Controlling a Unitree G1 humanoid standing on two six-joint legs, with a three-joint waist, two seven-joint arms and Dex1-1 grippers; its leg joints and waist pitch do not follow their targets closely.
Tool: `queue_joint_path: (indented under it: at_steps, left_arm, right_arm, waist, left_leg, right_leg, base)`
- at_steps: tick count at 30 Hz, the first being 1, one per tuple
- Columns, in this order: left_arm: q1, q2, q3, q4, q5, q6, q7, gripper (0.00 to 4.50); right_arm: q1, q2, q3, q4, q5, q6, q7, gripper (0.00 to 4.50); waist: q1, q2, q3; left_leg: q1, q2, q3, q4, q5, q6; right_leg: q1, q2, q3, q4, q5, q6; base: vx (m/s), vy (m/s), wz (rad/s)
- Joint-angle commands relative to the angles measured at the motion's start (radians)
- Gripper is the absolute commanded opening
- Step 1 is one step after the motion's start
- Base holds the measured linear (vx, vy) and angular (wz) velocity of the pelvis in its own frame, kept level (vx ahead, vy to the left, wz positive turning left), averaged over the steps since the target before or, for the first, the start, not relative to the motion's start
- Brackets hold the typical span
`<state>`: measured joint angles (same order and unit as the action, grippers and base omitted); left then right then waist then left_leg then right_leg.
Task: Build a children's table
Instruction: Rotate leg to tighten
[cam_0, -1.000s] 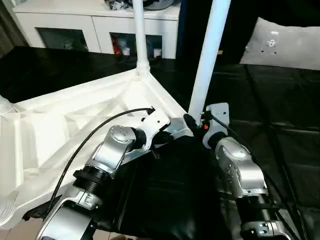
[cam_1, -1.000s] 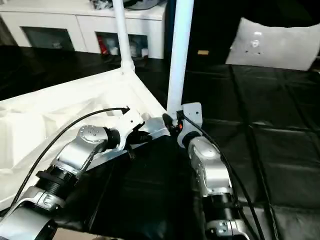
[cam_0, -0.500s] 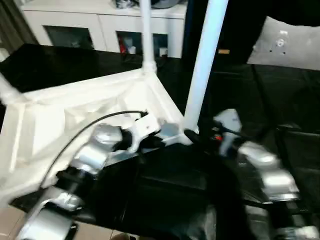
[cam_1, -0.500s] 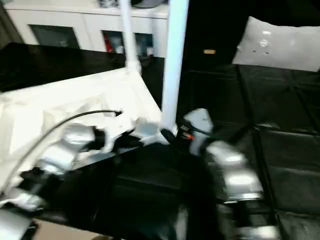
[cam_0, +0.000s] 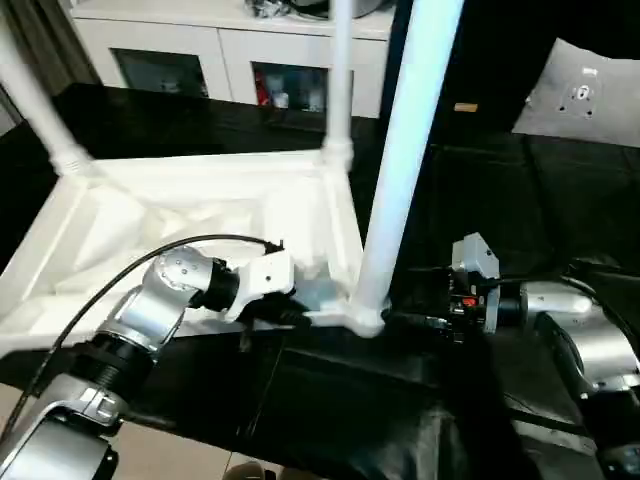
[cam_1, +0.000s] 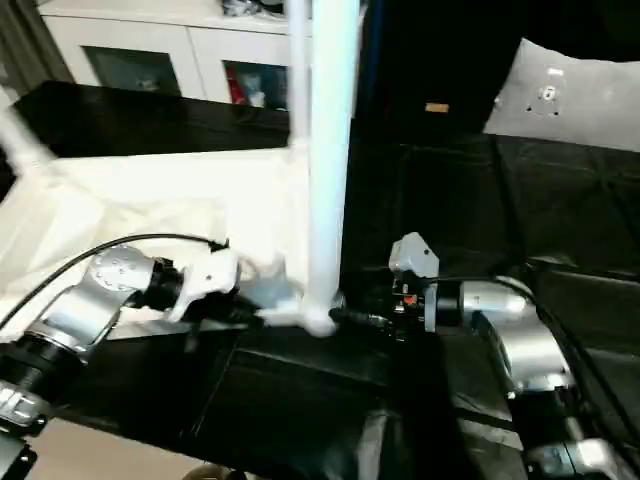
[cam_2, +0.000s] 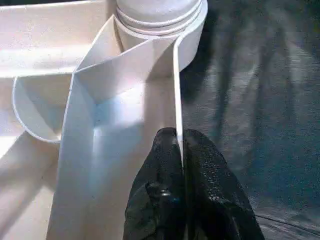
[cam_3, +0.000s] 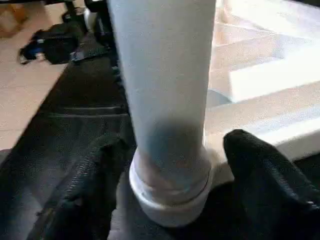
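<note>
Your tabletop lies upside down on the black-covered bench: white smooth plastic, ribbed underside up, thin upright walls, rounded corner sockets. Three legs show standing in sockets: near leg, thick round tapered white tube, seated in the near corner socket with a ringed collar at its base; far leg at the back corner; a third leg at the far left corner.

Your left gripper has its jaws closed tight on the tabletop's thin edge wall, one black textured fingertip on each side of the wall, just short of the near socket. The left forearm comes in low from the left, silver, with a black cable looping over it, wrist bent toward the near corner.

Your right gripper reaches in level from the right at the base of the near leg. Its jaws stand wide, one black finger on each side of the collar; contact with the leg can't be told. The right forearm lies low over the black cover.

A white cabinet with glass doors stands behind the bench.
</note>
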<state>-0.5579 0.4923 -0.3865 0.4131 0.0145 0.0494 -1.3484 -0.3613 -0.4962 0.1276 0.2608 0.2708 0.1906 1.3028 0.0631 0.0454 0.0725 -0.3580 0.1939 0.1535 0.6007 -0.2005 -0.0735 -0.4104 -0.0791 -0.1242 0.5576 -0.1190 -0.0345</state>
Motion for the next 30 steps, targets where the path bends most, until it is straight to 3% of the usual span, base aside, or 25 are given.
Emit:
queue_joint_path:
  at_steps: [1, 12, 22, 25, 27, 29, 30]
  left_arm:
    - [-0.026, 0.002, -0.022, -0.047, -0.015, -0.025, -0.046, 0.0]
    - [-0.024, -0.001, -0.037, -0.069, -0.018, -0.019, -0.079, 0.0]
    - [-0.006, -0.014, -0.015, -0.083, -0.03, 0.033, -0.041, 0.0]
    - [-0.009, -0.069, 0.015, -0.092, -0.023, 0.126, 0.075, 0.0]
    - [-0.014, -0.1, 0.026, -0.092, -0.018, 0.162, 0.133, 0.0]
    - [-0.031, -0.185, 0.054, -0.077, -0.012, 0.235, 0.267, 0.0]
    - [-0.037, -0.205, 0.06, -0.071, -0.01, 0.25, 0.297, 0.0]
  right_arm:
    - [-0.021, -0.003, 0.013, 0.014, 0.012, 0.015, 0.028, 3.06]
    - [-0.038, 0.005, 0.046, 0.038, 0.031, 0.055, 0.088, 2.06]
    - [-0.008, 0.027, 0.048, -0.005, 0.056, 0.1, 0.068, 1.93]
    - [0.021, 0.107, 0.039, -0.047, 0.006, 0.155, -0.145, 1.93]
    - [0.027, 0.156, 0.029, -0.059, -0.015, 0.173, -0.249, 1.93]
    - [0.025, 0.273, -0.008, -0.068, -0.027, 0.219, -0.453, 1.93]
    - [0.021, 0.296, -0.013, -0.066, -0.035, 0.226, -0.492, 1.93]
  waist:
    - [-0.004, -0.006, -0.066]
    - [-0.003, -0.013, -0.07]
    - [-0.004, -0.012, -0.068]
    - [-0.008, -0.013, -0.067]
    - [-0.017, -0.014, -0.061]
    - [-0.031, -0.011, -0.055]
    - [-0.045, -0.013, -0.057]
  left_leg:
    - [0.005, 0.035, 0.001, -0.073, -0.207, 0.095]
    - [0.002, 0.034, 0.002, -0.072, -0.184, 0.096]
    - [0.003, 0.034, 0.002, -0.074, -0.197, 0.087]
    - [0.003, 0.03, 0.001, -0.074, -0.2, 0.074]
    - [0.007, 0.023, -0.001, -0.074, -0.232, 0.052]
    - [0.012, 0.015, -0.002, -0.07, -0.263, 0.03]
    - [0.013, 0.009, -0.006, -0.066, -0.292, 0.024]
  right_leg:
    - [0.058, -0.065, 0.05, -0.072, -0.454, -0.143]
    - [0.06, -0.066, 0.05, -0.068, -0.44, -0.14]
    - [0.06, -0.066, 0.048, -0.072, -0.481, -0.125]
    - [0.058, -0.065, 0.047, -0.075, -0.506, -0.114]
    - [0.055, -0.066, 0.038, -0.09, -0.588, -0.081]
    - [0.048, -0.065, 0.028, -0.103, -0.659, -0.049]
    - [0.051, -0.064, 0.015, -0.114, -0.702, -0.018]
  base:
    - [0.0, 0.0, 0.0]
    - [0.0, 0.0, 0.0]
    - [0.0, 0.0, 0.0]
    - [0.0, 0.0, 0.0]
    - [0.0, 0.0, 0.0]
    - [0.0, 0.0, 0.0]
    - [0.0, 0.0, 0.0]
